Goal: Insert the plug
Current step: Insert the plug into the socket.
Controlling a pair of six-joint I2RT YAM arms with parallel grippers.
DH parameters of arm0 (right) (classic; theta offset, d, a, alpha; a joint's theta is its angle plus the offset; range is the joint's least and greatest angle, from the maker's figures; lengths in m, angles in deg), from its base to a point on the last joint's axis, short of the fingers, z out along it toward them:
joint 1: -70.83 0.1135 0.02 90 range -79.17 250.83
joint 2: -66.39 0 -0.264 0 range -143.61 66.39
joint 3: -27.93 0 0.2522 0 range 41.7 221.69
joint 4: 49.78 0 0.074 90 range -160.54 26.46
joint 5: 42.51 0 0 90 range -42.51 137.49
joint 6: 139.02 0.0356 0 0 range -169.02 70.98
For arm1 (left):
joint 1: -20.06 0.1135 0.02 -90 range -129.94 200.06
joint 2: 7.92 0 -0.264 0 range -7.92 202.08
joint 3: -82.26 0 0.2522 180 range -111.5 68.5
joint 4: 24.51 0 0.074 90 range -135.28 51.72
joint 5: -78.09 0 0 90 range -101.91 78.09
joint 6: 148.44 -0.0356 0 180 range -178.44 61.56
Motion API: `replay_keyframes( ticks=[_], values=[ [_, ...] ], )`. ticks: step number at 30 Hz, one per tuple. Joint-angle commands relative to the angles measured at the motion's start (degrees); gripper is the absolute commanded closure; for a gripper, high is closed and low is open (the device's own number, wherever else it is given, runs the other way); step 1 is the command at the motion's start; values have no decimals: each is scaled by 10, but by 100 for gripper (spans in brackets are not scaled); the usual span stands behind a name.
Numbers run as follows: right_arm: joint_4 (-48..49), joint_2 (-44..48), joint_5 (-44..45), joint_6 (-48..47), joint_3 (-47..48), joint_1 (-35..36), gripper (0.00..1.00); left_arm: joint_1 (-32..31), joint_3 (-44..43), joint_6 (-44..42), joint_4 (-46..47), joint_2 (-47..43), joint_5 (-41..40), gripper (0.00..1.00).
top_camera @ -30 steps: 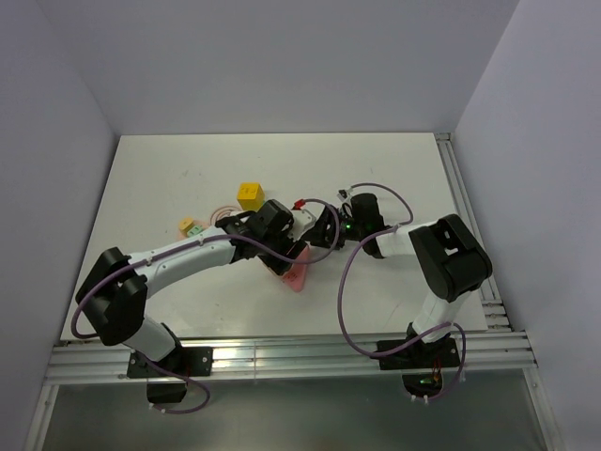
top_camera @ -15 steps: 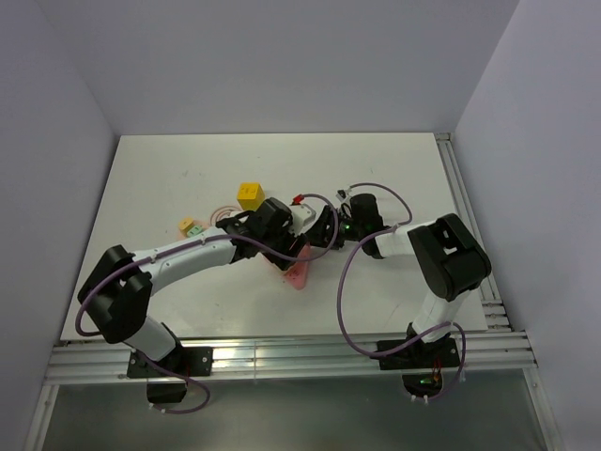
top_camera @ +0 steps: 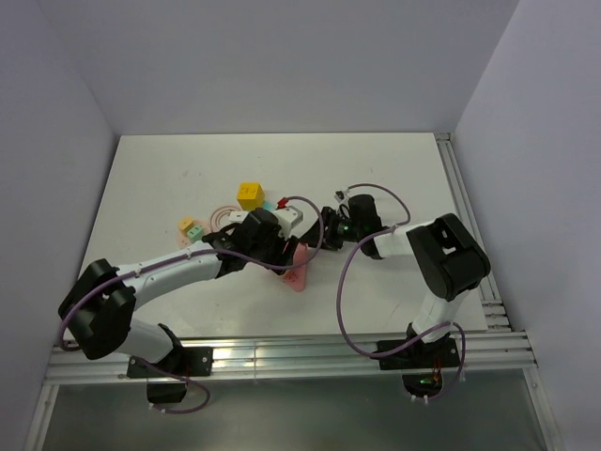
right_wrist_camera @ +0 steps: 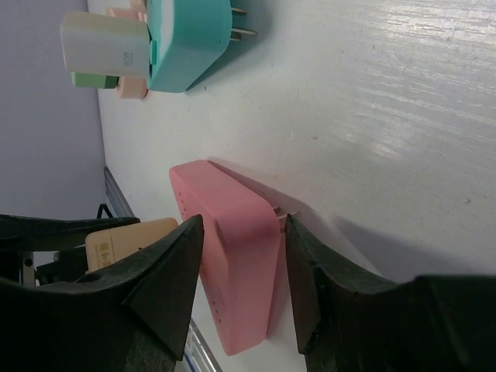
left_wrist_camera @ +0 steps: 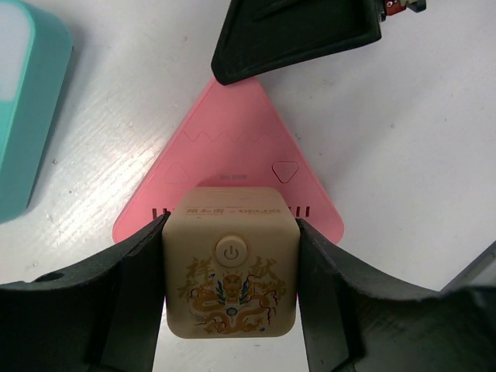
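Observation:
The plug (top_camera: 194,230), a small mint-green piece, lies at the left of the table, apart from both arms; in the right wrist view the plug (right_wrist_camera: 93,79) shows far off, its prongs hidden. My left gripper (left_wrist_camera: 230,225) is shut on a beige cube (left_wrist_camera: 230,271) printed with a power button and a dragon, at the base of a flat pink triangular block (left_wrist_camera: 232,147). My right gripper (right_wrist_camera: 244,221) stands open, its fingers on either side of the pink block (right_wrist_camera: 232,256) with gaps. In the top view the left gripper (top_camera: 280,250) and the right gripper (top_camera: 324,235) meet over the pink block (top_camera: 296,271).
A teal block (right_wrist_camera: 190,39) with metal prongs lies just beyond the pink one and shows at the left in the left wrist view (left_wrist_camera: 27,108). A white block (right_wrist_camera: 105,35) sits on top of it. A yellow cube (top_camera: 249,194) stands farther back. Metal rails (top_camera: 282,355) run along the near edge.
My left arm has turned its gripper a little, with the beige cube still at the pink block. The right gripper has shifted slightly and its fingers have narrowed a little.

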Motion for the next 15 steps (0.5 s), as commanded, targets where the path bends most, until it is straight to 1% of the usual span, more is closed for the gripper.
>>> replay_keyframes(
  ticks=[1, 2, 4, 7, 12, 15],
  values=[
    [14, -6, -6, -3, 8, 4, 46, -3, 53, 60, -11, -21, -14, 100],
    [14, -7, -6, -3, 9, 5, 46, -5, 60, 66, 6, -28, -13, 100],
    [14, -7, -5, -2, 7, 6, 46, -10, 79, 85, 19, -45, -49, 100],
    [16, -5, -4, -1, 5, 7, 47, -25, 103, 110, 49, -61, -79, 100],
    [20, 1, 2, -3, 3, 12, 47, -56, 128, 150, 93, -55, -121, 100],
    [16, 3, 7, -9, 5, 16, 47, -68, 123, 159, 95, -39, -135, 100]
  ],
)
